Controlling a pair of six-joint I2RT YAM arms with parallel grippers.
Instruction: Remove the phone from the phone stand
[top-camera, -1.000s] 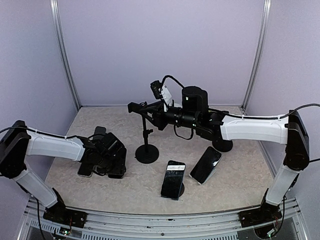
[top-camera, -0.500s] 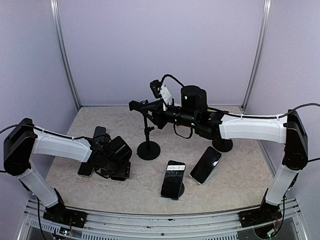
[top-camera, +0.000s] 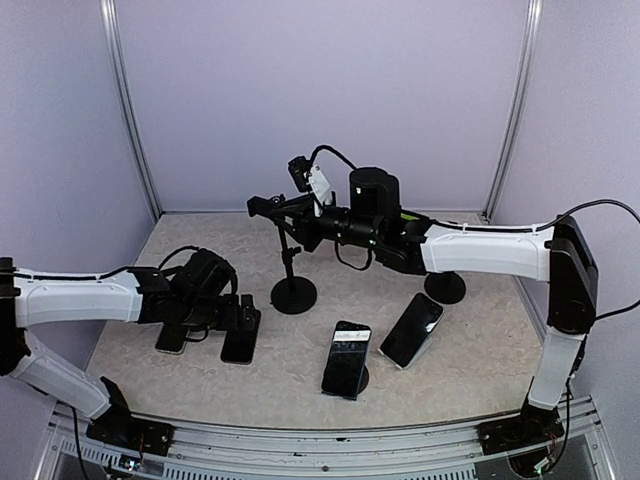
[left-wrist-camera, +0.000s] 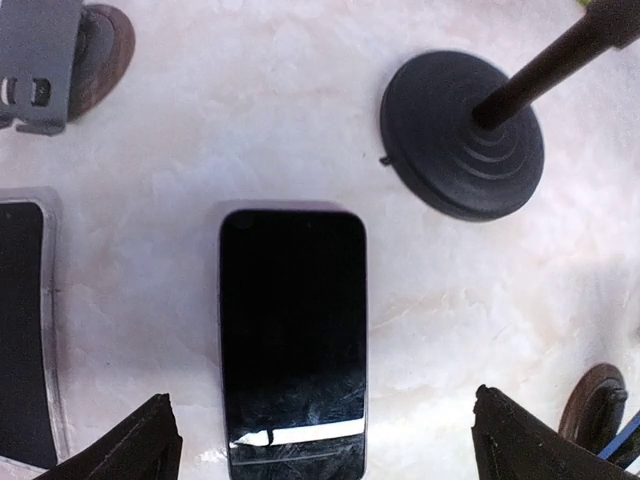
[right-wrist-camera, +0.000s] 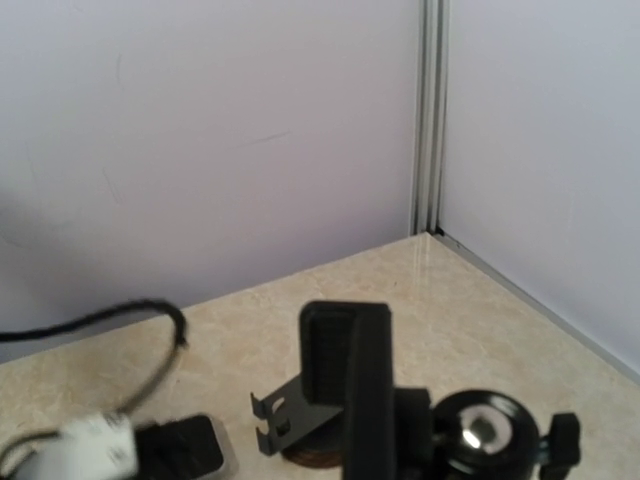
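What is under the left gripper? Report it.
A dark phone lies flat on the table, screen up, framed by the left gripper and its spread fingers. A second phone lies beside it. The table directly beneath the dark phone is covered.

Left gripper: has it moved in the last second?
Yes. In the top view the left gripper has risen, staying over the flat phone.

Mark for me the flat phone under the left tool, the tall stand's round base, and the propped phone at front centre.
flat phone (left-wrist-camera: 292, 330): left wrist view, middle of its screen.
tall stand's round base (left-wrist-camera: 450, 150): left wrist view, top of the disc.
propped phone (top-camera: 347, 360): top external view, its screen.
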